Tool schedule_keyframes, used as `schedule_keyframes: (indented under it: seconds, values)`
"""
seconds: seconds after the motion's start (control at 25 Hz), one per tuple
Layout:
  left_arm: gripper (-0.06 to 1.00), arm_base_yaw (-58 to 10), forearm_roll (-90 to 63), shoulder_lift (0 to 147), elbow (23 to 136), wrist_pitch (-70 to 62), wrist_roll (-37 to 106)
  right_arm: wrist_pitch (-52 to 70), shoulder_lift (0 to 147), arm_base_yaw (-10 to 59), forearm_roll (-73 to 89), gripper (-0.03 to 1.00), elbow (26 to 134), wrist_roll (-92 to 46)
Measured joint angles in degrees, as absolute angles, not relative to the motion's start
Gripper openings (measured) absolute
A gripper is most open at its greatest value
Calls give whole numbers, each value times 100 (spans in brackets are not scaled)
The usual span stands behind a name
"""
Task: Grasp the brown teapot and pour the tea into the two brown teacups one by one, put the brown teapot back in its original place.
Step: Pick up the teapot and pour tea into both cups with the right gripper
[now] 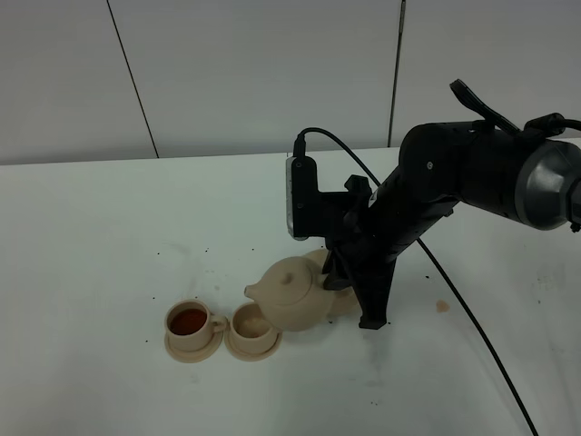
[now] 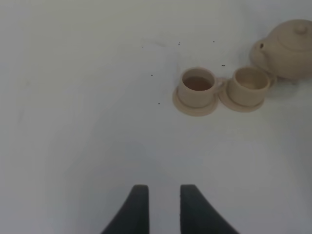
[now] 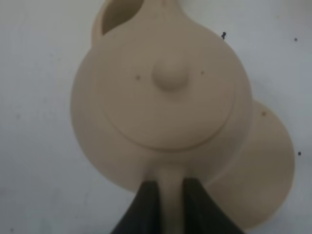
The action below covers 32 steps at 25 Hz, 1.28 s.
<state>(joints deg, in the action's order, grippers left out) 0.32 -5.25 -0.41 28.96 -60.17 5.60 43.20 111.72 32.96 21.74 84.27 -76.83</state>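
Note:
The brown teapot (image 1: 290,292) hangs just above the table, spout pointing left toward the nearer teacup (image 1: 251,324). My right gripper (image 1: 330,272) is shut on its loop handle; the right wrist view shows the fingers (image 3: 146,204) clamping the handle below the lid (image 3: 168,78). The two brown teacups stand on their small saucers side by side: the left one (image 1: 189,322) holds dark tea, the right one (image 2: 249,84) looks pale inside. The wide saucer (image 3: 268,165) lies partly under the teapot. My left gripper (image 2: 164,192) is empty over bare table, fingers close together.
A black cable (image 1: 463,300) runs from the right arm across the table toward the front right. A small brown stain (image 1: 442,307) lies right of the arm. Dark specks (image 2: 158,103) dot the white table near the cups. A panelled wall stands behind.

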Motion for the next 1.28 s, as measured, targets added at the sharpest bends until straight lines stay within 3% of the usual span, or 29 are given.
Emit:
schedule_keyframes:
  seconds: [0.88, 1.28]
  values:
    - [23, 32, -525, -41, 2896, -6017, 560, 4355, 10992, 3316, 1573, 10, 8422, -7638]
    - [23, 32, -525, -41, 2896, -6017, 560, 4299, 10992, 3770, 828, 10, 8422, -7146]
